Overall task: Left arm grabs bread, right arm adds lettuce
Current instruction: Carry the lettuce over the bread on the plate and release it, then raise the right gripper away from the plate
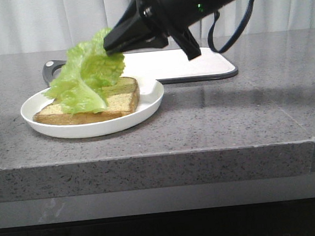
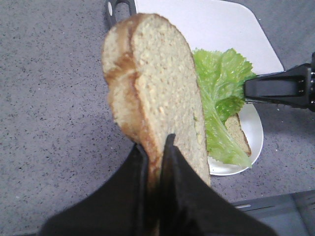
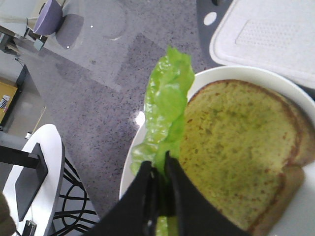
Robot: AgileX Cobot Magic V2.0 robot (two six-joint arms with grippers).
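Lettuce hanging over the plated slice

Right claw (image 1: 108, 44) is pinching the lettuce (image 1: 85, 75) above the plate (image 1: 150, 101); left claw (image 2: 156, 147) is gripping the bread (image 2: 157, 93).

You see a round white plate (image 1: 150, 99) on the speckled grey stone worktop (image 1: 229, 117), and just behind it a white cutting board with a dark rim (image 1: 197, 65).

Glossy white plate (image 1: 151, 105); speckled grey stone counter (image 1: 228, 112); ruffled lettuce (image 1: 87, 74)

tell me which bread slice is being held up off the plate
The paler slice, pinched on edge in the left end effector. The other slice lies flat on the plate under lettuce.
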